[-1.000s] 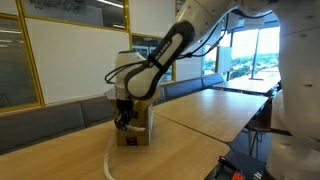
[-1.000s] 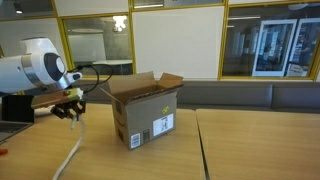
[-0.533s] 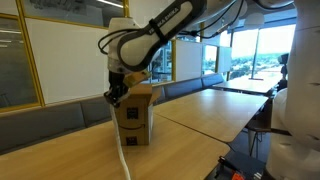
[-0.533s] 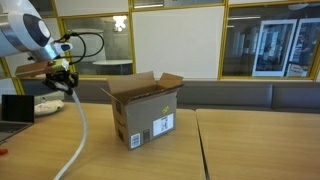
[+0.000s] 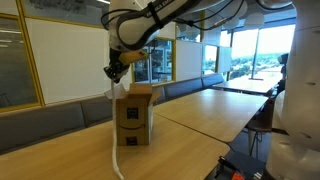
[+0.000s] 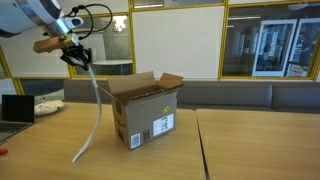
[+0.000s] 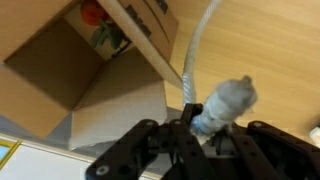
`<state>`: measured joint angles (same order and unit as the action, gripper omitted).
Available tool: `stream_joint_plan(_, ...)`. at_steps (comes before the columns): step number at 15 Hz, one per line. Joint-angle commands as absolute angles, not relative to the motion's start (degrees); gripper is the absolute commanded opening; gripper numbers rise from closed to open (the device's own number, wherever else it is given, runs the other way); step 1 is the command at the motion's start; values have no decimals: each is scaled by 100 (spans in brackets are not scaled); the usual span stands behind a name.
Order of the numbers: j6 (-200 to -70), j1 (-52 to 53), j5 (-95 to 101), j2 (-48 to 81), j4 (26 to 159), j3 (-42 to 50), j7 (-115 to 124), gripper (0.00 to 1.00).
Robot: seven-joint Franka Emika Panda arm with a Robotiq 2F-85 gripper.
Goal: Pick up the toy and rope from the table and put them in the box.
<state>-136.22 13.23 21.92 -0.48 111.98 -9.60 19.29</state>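
The box (image 6: pixel 145 110) bears a dark logo (image 5: pixel 130 113) and white label (image 6: pixel 160 126), neither legible

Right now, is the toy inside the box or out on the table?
Inside the box. In the wrist view, looking down into the open box, the red and green toy sits within its cardboard walls.

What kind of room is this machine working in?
Most likely an office or meeting space: long wooden tables, glass-walled rooms behind them, and a cushioned bench running along the wall.
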Motion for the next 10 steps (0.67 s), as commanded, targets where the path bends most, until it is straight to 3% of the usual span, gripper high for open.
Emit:
stream_joint_plan(1, -13398, 935, 2784, 88, 10573, -760, 2366, 11)
stream_joint_plan(10, -13077, 243, 3104, 892, 9564, -13, 2571, 11)
